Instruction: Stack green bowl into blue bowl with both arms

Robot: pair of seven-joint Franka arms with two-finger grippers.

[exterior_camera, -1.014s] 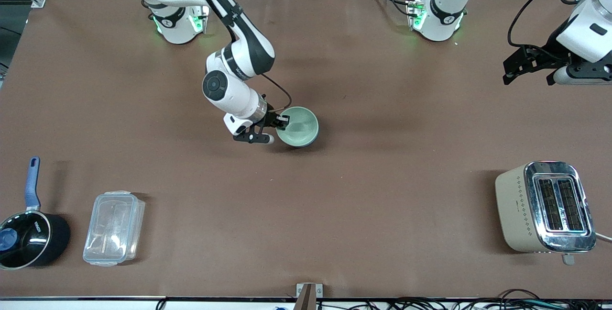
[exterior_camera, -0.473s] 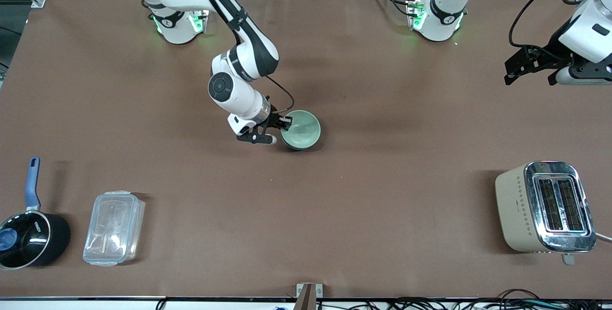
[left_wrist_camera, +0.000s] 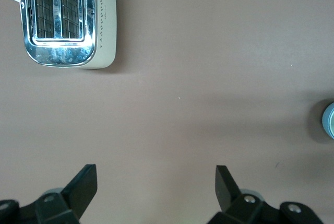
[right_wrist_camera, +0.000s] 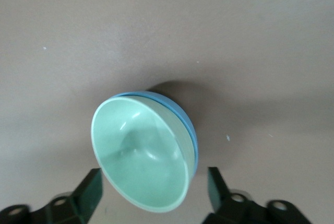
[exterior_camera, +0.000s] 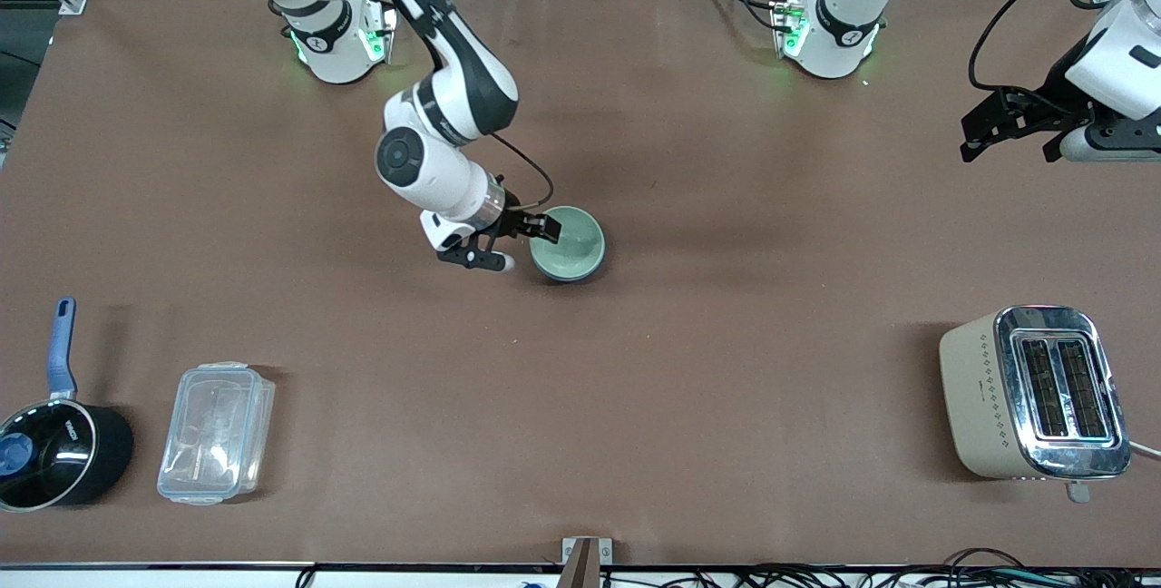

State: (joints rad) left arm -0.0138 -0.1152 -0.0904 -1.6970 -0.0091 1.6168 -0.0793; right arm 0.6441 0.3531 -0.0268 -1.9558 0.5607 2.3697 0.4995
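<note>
Right end effector [exterior_camera: 531, 241], near the centre of the front frame, stands with its fingers spread wide and holds nothing; one finger tip shows over the rim of the green bowl [exterior_camera: 567, 241], the other just outside the bowls. In the right wrist view the two fingers [right_wrist_camera: 90, 190] flank the green bowl [right_wrist_camera: 141, 153], which sits tilted inside the blue bowl [right_wrist_camera: 189, 130], so only a crescent of blue rim and wall shows there. In the front view the blue bowl [exterior_camera: 591, 267] appears only as a thin dark edge around the green one. The stacked pair rests on the brown table [exterior_camera: 635, 388], in the middle of the frame.

Left end effector [exterior_camera: 1007, 121] waits at the upper right of the front frame, over the table's edge, its fingers wide apart and empty; its arm is cut off by the frame's edge. In the left wrist view its fingers [left_wrist_camera: 83, 187] stand well apart, with a sliver of the bowls cut off at the frame's edge.

One toaster [exterior_camera: 1034, 393] stands at the lower right, well apart from the bowls. At the lower left lie one clear plastic box [exterior_camera: 216, 432] and one black saucepan [exterior_camera: 59, 452] with a blue handle, its edge cut by the frame. Nothing stands between the bowls and either arm.
</note>
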